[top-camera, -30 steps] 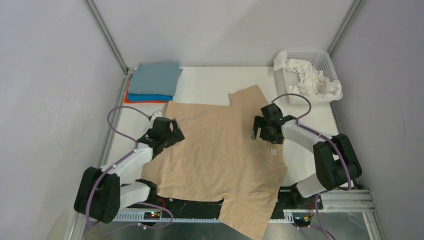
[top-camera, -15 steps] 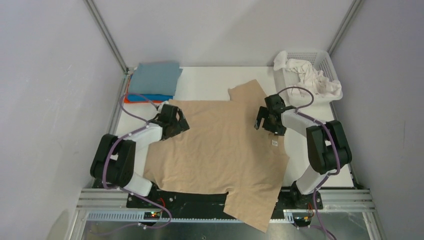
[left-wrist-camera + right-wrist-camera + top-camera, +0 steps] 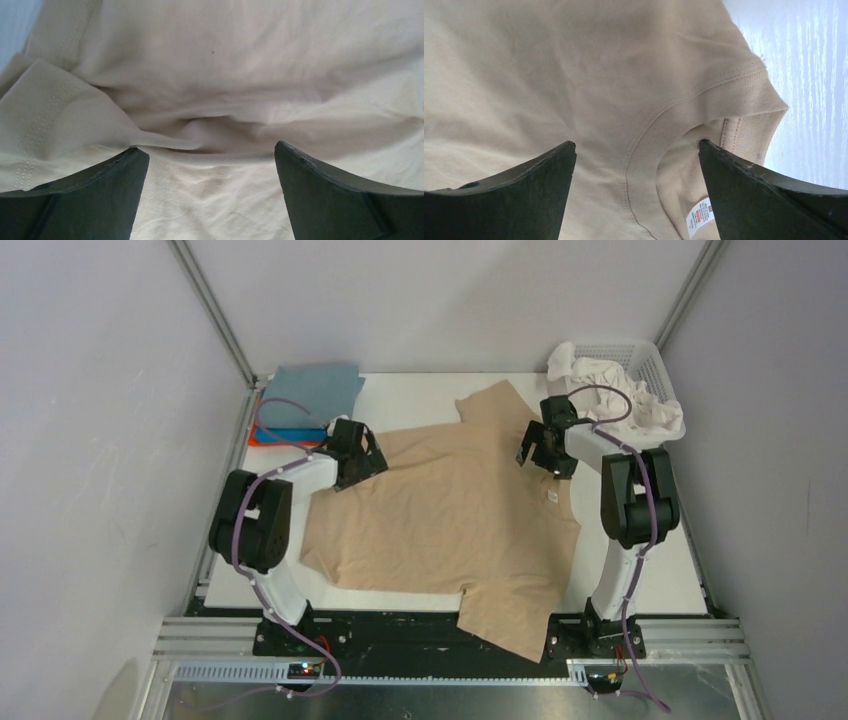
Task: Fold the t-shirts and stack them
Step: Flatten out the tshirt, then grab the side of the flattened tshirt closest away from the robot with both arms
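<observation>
I had the tan shirt spread on the table, one sleeve reaching past the near edge. My left gripper sat over its far-left hem corner, jaws wide apart above a bunched ridge. My right gripper sat at the collar, jaws likewise apart, holding nothing. Folded shirts lay far left, and white shirts filled the basket.

Left claw spread wide, right claw likewise, both outstretched
</observation>
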{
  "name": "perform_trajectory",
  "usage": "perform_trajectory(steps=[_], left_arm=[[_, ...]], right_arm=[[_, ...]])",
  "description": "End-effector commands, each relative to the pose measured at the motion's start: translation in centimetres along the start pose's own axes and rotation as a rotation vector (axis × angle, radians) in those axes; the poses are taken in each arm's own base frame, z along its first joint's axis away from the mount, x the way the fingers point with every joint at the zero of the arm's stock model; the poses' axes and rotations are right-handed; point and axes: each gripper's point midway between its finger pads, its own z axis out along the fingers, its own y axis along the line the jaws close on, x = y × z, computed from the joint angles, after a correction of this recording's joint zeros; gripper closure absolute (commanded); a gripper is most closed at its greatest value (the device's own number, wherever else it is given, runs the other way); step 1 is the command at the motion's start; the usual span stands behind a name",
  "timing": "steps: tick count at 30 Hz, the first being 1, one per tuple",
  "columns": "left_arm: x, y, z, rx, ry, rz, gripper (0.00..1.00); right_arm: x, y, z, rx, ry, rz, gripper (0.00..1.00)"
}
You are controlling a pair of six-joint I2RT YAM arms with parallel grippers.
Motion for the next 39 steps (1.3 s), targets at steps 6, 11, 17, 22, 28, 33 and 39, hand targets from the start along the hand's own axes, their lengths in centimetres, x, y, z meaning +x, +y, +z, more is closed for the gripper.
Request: perform_trajectory(steps=[6, 11, 17, 22, 28, 33, 39], left_arm=[[-4.5, -3.1, -3.2, 0.129, -0.097, 0.012, 0.00], [-2.9, -0.2, -7.8, 0.116, -0.152, -0.028, 0.00], [4.6, 5.7, -10.3, 0.050, -0.079, -0.103, 0.00], [9.0, 9.0, -11.1, -0.005, -0.011, -0.157, 0.00], [9.6, 15.1, -13.9, -0.275, -0.100, -0.265, 0.00], [9.3, 16.8, -15.9, -0.301, -0.191, -0.381, 0.00], [11.4, 16.5, -16.2, -0.256, -0.134, -0.447, 0.00]], right_arm=[[-2.7, 1.8, -2.7, -0.070, -0.071, -0.034, 0.00], [-1.1, 3.8, -7.2, -0.113, -0.147, -0.093, 0.01], [2.2, 4.3, -10.2, -0.176, -0.175, -0.100, 0.01], [4.9, 4.1, -9.7, -0.193, -0.124, -0.120, 0.00], [5.4, 3.7, -9.5, -0.175, -0.110, -0.133, 0.01], [5.2, 3.2, -9.6, -0.165, -0.127, -0.129, 0.01], [5.7, 3.1, -9.0, -0.166, -0.112, -0.126, 0.01]])
